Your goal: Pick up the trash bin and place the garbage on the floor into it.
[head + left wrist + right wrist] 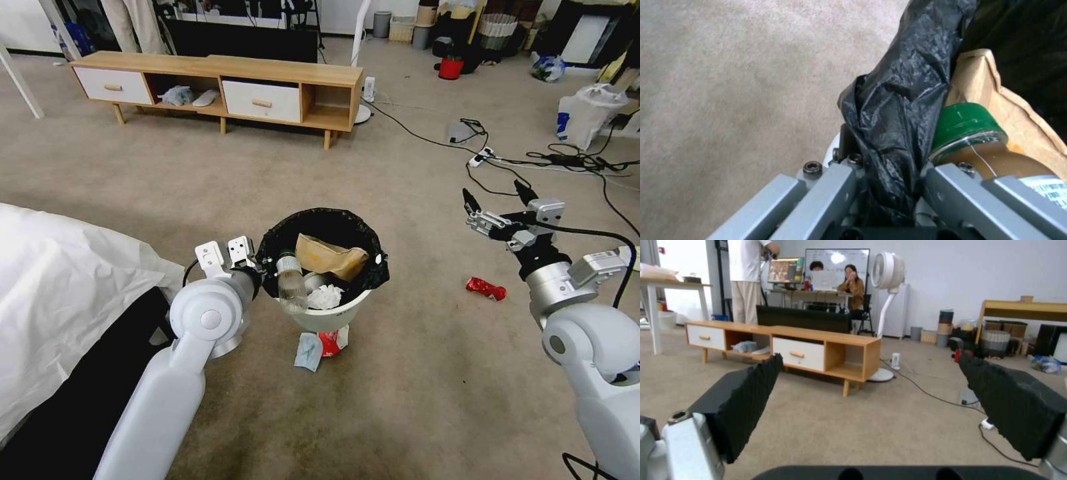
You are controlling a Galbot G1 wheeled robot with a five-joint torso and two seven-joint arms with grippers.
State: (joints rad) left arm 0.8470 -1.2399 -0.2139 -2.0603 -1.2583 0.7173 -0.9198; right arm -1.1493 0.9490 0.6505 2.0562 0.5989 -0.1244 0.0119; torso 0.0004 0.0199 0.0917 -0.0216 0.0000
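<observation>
Nearest you: the light blue mask point(309, 351) and red-white packet point(331, 343) lie on the carpet point(400, 400), partly under the front of the trash bin point(325, 319).

L pincer point(261, 270) is clamped on the bin's left rim. In the left wrist view its fingers point(831, 186) close on the black bag point(898, 110) folded over the rim, one outside the wall, one inside. The bin appears lifted and tilted toward you; whether its base touches the carpet can't be confirmed.

Bin contents:
- green-capped bottle point(291, 280), neck up, against the left wall just beside the L pincer. Cap and neck show up close in the wrist view point(967, 125).
- crumpled white tissue point(325, 297), low, centre.
- brown paper bag point(330, 257), behind the tissue, leaning across the opening.

To the bin's right, the red wrapper point(485, 288) lies on the carpet, well apart from the bin.

R pincer point(499, 195) hangs above the carpet beyond the wrapper, fingers spread wide, holding nothing. The right wrist view shows both black pads point(751, 396) far apart, pointed across the room.

Far side: a low wooden TV cabinet point(220, 87) stands on the carpet. Cables point(520, 160) trail across the floor at right.
</observation>
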